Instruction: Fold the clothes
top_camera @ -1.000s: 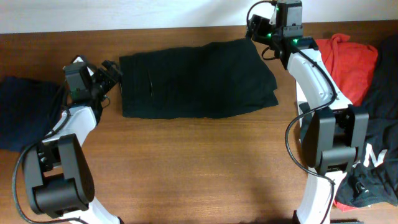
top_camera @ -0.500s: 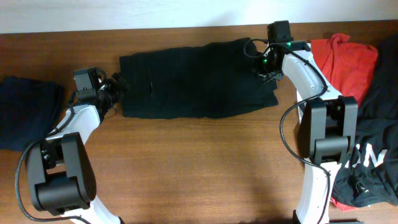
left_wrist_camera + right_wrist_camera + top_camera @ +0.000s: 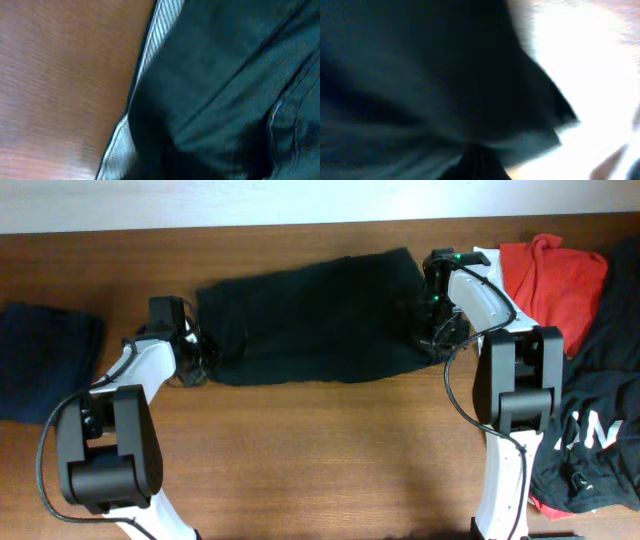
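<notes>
The clothes [image 3: 310, 315], black shorts, lie spread across the middle back of the table. My left gripper [image 3: 197, 363] is at their left end, by the waistband, and looks shut on the fabric there. The left wrist view shows bare table on the left, and black cloth [image 3: 225, 75] and the pale striped inside of the waistband [image 3: 160, 30] on the right; the fingers do not show. My right gripper [image 3: 437, 338] sits at the right end of the clothes. In the right wrist view, folds of the black cloth [image 3: 420, 75] run together at the bottom centre, pinched in the shut jaws.
A folded dark navy garment [image 3: 45, 360] lies at the far left. A red garment [image 3: 555, 275] lies at the back right, with a black garment with white lettering [image 3: 600, 430] in front of it. Bare wooden table [image 3: 320, 460] stretches in front of the clothes.
Both grippers came down onto the ends of the shorts and shut. Both arms moved toward the front of the table, and the shorts' front edge and left end shifted forward with them.
</notes>
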Controlling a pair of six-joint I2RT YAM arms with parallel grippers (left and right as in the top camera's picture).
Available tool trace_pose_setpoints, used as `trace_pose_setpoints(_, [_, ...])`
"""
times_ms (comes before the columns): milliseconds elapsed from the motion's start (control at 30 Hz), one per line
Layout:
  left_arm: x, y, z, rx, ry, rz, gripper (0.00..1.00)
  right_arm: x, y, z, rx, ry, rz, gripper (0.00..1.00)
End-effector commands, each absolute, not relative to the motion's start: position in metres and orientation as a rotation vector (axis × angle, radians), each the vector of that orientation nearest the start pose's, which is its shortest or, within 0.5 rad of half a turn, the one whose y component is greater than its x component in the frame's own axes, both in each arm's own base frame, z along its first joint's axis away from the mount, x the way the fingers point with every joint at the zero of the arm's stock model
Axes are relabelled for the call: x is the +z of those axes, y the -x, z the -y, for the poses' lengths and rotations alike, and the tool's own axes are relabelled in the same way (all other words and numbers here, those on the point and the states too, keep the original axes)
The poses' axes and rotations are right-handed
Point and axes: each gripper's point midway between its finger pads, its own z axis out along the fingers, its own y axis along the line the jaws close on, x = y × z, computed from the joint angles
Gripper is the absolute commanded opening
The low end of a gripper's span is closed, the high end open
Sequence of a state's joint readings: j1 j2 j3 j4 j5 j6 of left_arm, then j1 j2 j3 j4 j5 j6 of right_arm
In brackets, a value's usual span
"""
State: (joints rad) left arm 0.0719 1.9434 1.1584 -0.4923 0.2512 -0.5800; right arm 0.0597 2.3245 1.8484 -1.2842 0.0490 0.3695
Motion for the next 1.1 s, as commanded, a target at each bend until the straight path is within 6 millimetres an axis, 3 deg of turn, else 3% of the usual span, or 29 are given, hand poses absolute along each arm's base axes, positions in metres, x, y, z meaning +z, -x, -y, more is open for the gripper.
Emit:
trace_pose_setpoints(0, [-0.033,-0.332,0.02,-0.383,1.0,-3.018,0.04,0.007,-0.39,0.028,-0.441,-0.581,-3.253,0.04])
trace_pose_setpoints(100, [-0.031,-0.301,0.022,-0.344,1.066,-3.134,0.07,0.009,-0.383,0.033,-0.45,-0.602,-3.278,0.04])
trace_pose_setpoints(167, [-0.031,-0.304,0.02,-0.352,1.023,-3.133,0.17,0.01,-0.379,0.025,-0.386,-0.612,-3.305,0.04])
trace_pose_setpoints(267, [-0.026,-0.307,0.012,-0.357,1.053,-3.121,0.19,0.024,-0.384,0.015,-0.27,-0.628,-3.278,0.04])
trace_pose_setpoints(300, [-0.022,-0.307,0.006,-0.352,1.05,-3.125,0.19,0.04,-0.394,0.015,-0.236,-0.628,-3.227,0.05])
trace_pose_setpoints(367, [-0.019,-0.307,-0.002,-0.35,1.093,-3.115,0.29,0.07,-0.42,0.01,-0.123,-0.616,-3.117,0.37])
trace_pose_setpoints(433, [-0.019,-0.307,-0.006,-0.351,1.109,-3.107,0.38,0.079,-0.443,0.0,-0.01,-0.525,-3.058,0.41])
trace_pose_setpoints(533, [-0.02,-0.307,-0.006,-0.351,1.111,-3.106,0.44,0.07,-0.46,-0.009,0.078,-0.514,-3.017,0.49])
trace_pose_setpoints(700, [-0.02,-0.31,-0.007,-0.353,1.105,-3.096,0.49,0.028,-0.46,-0.011,0.08,-0.526,-3.089,0.5])
trace_pose_setpoints(733, [-0.02,-0.31,-0.007,-0.353,1.104,-3.095,0.49,0.025,-0.458,-0.011,0.077,-0.529,-3.099,0.47])
trace_pose_setpoints(833, [-0.02,-0.311,-0.007,-0.354,1.101,-3.09,0.49,0.021,-0.449,-0.006,0.026,-0.537,-3.134,0.09])
trace_pose_setpoints(867, [-0.02,-0.311,-0.007,-0.354,1.101,-3.09,0.49,0.021,-0.448,-0.003,-0.002,-0.538,-3.137,0.04])
trace_pose_setpoints(967, [-0.02,-0.311,-0.007,-0.354,1.101,-3.09,0.49,0.022,-0.434,-0.002,-0.022,-0.565,-3.189,0.04])
trace_pose_setpoints(1067, [-0.02,-0.311,-0.007,-0.354,1.102,-3.09,0.49,0.024,-0.419,0.003,0.008,-0.704,-3.227,0.04])
